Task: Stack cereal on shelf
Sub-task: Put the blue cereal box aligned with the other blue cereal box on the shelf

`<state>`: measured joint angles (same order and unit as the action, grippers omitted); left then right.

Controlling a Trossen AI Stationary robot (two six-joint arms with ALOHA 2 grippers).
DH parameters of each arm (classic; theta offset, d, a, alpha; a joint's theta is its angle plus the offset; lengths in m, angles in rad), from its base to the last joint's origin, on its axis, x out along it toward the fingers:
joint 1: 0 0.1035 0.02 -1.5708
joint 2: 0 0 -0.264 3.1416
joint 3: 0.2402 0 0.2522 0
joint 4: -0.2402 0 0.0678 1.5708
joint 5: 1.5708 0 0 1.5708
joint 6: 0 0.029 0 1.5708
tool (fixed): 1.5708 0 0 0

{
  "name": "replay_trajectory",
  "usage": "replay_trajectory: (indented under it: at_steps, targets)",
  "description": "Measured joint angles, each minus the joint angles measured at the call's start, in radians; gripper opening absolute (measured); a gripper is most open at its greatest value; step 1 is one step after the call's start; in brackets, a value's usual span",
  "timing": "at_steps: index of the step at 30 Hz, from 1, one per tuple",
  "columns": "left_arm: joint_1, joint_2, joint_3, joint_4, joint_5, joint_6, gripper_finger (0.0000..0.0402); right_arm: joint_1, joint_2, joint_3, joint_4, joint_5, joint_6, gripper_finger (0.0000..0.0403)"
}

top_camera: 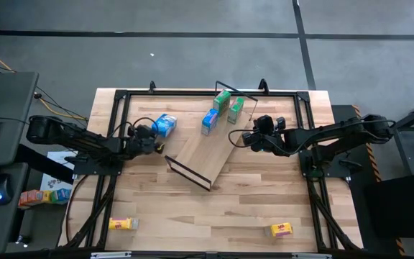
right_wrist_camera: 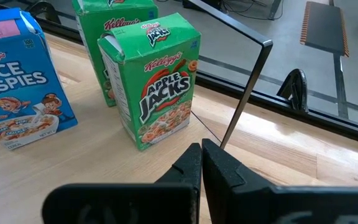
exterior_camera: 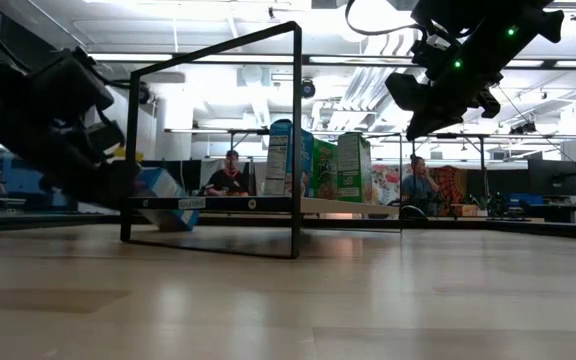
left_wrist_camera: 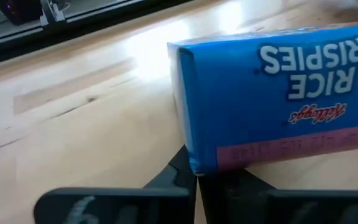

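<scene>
A plank bench carries a long wooden shelf lying at an angle across its middle, black wire frames at both ends. Three cereal boxes stand upright on the shelf's far end: two green boxes side by side, and a blue box just beside them.

The left hand is low over the bench, beside the shelf's near corner, its fingers pressed together with nothing between them; a second blue box lies on the bench right at their tips.

The right hand hovers above the shelf's edge near the green boxes, clenched and empty.

Two yellow boxes, one at the left and one at the right, lie on the bench's near edge, well apart from the shelf.

Two people sit in the room beyond.
</scene>
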<state>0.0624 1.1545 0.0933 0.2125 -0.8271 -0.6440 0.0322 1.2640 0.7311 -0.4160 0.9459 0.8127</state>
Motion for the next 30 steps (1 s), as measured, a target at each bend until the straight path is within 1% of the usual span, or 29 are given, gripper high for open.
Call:
replay_trajectory:
  at_steps: [10, 19, 30]
  targets:
    - [0.0, 0.0, 0.001, 0.156, 0.008, 0.093, 0.0, 0.0, 0.0, 0.0, 0.0, 0.0, 0.001, 0.0]
    - [0.001, -0.001, 0.001, 0.188, 0.004, 0.108, 0.0, 0.0, 0.0, 0.0, 0.0, 0.0, 0.001, 0.0]
    - [0.003, -0.001, 0.002, 0.294, 0.001, 0.202, 0.0, 0.0, 0.0, 0.0, 0.0, 0.0, 0.001, 0.0]
